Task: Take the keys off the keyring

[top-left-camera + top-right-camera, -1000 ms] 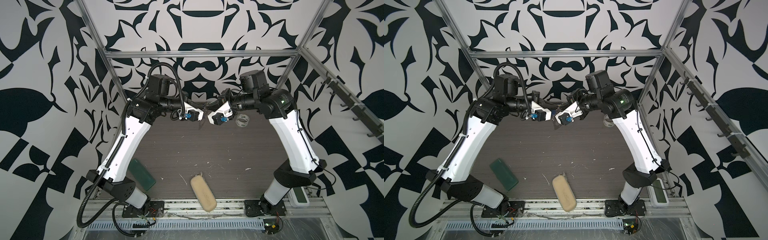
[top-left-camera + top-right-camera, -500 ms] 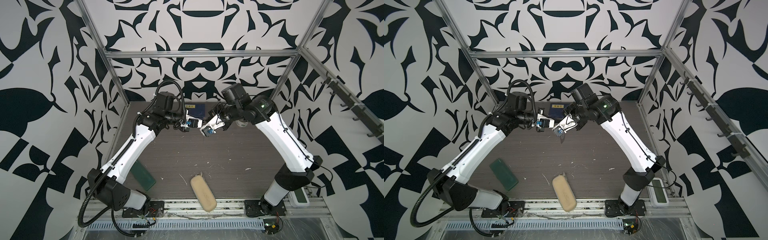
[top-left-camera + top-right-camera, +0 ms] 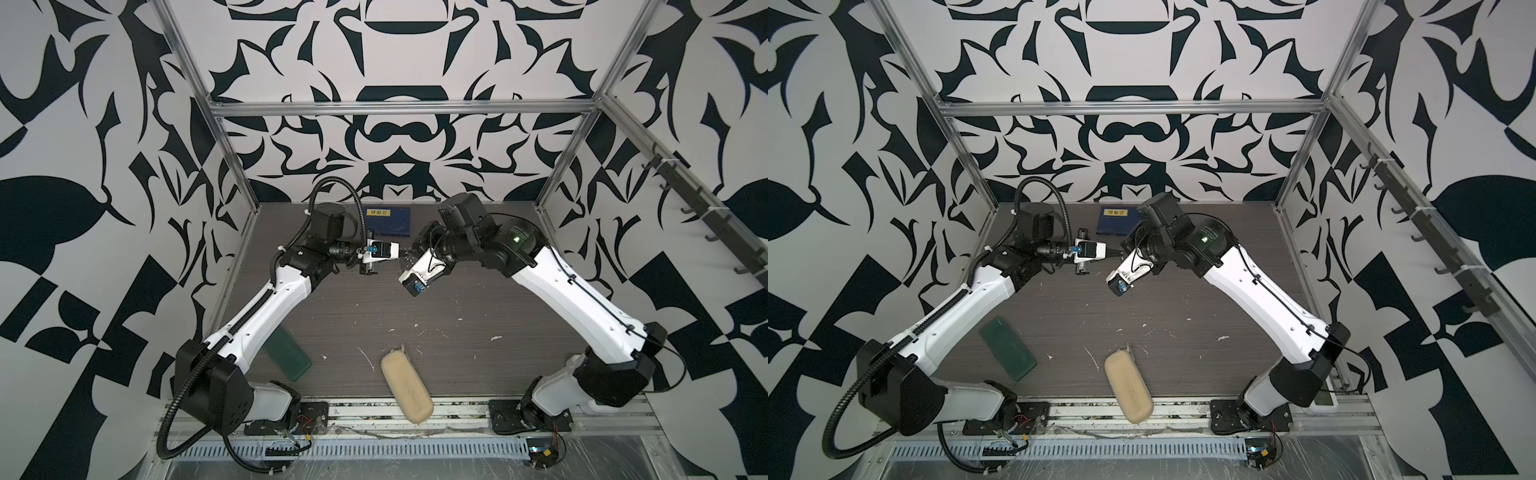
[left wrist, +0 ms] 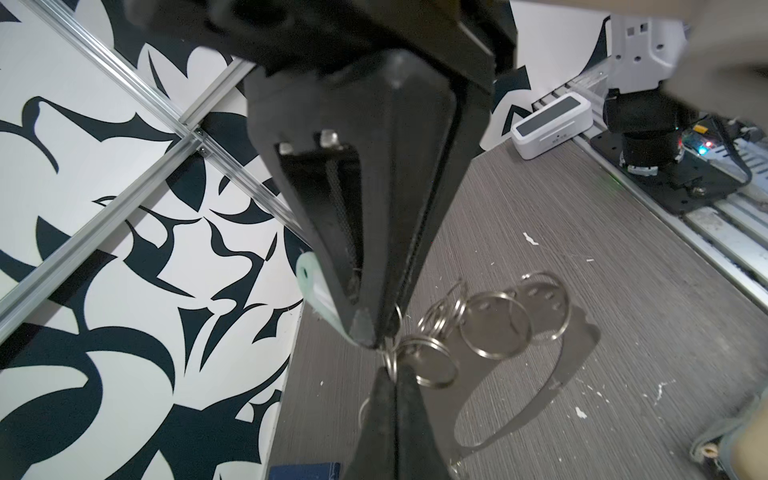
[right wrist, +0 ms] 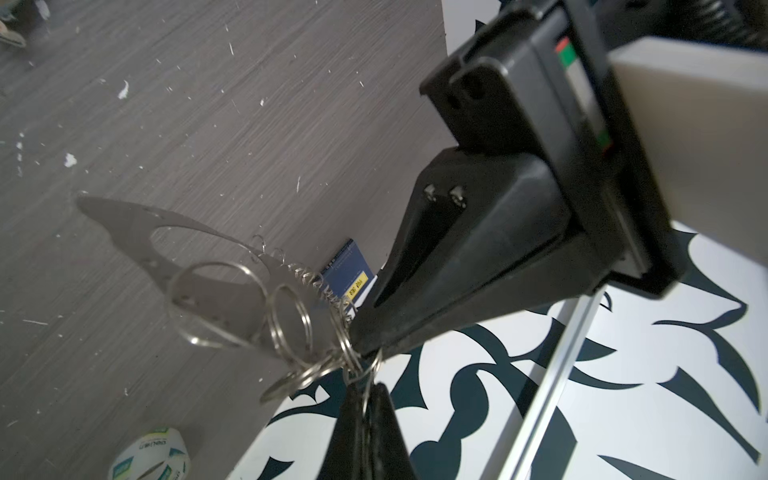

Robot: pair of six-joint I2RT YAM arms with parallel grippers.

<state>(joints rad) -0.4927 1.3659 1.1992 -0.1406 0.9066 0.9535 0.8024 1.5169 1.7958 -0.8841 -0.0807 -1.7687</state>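
Observation:
Above the back middle of the table my left gripper (image 3: 400, 250) and right gripper (image 3: 411, 254) meet tip to tip, as both top views show. The keyring (image 4: 494, 324) hangs between them: several silvery wire rings, a link chain (image 5: 316, 286) and a flat grey loop piece (image 5: 137, 232). In the left wrist view my left gripper (image 4: 390, 374) is shut on one wire ring. My right gripper (image 5: 365, 390) is shut on another ring. A key with a pale rounded head (image 4: 309, 282) shows just behind the right gripper's finger (image 4: 332, 249); its blade is hidden.
A blue book (image 3: 388, 222) lies at the back wall, just behind the grippers. A green case (image 3: 289, 357) lies front left, a tan case (image 3: 406, 388) at the front edge. A printed tape roll (image 5: 149, 457) and a white device (image 4: 550, 131) stand to the right. White flecks litter the table.
Both arms have come down from a raised pose, with the grippers still tip to tip and shut. Over the last half second they sank a little further.

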